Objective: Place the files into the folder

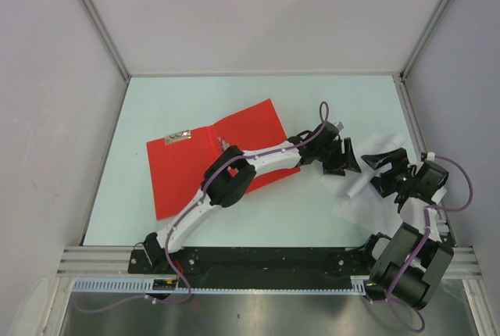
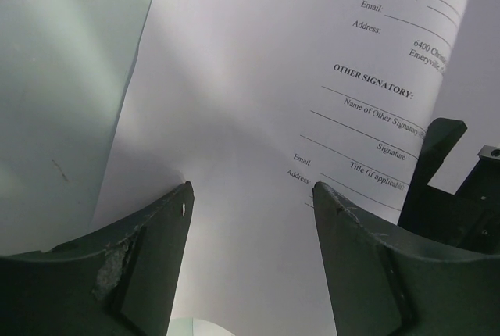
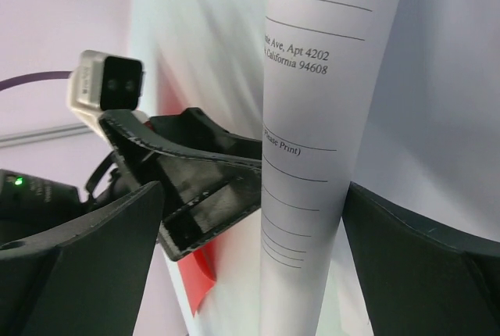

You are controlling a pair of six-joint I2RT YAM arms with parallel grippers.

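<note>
The red folder [image 1: 187,172] lies open and flat on the table, left of centre, with a strip [image 1: 178,138] at its far edge. My left arm reaches across it to the right. The files [image 1: 355,203], white printed sheets, lie right of the folder under both grippers. My left gripper [image 1: 341,158] is partly open just above a sheet [image 2: 234,78], which shows between its fingers [image 2: 250,191]. My right gripper [image 1: 380,166] faces it, open wide [image 3: 251,195], with a curled-up sheet [image 3: 312,156] seen between its fingers, nearer the right one.
The pale table [image 1: 258,94] is walled at the back and both sides. The two grippers are close together; the left one's finger [image 3: 195,172] shows in the right wrist view, and a red folder corner [image 3: 191,273] shows below it.
</note>
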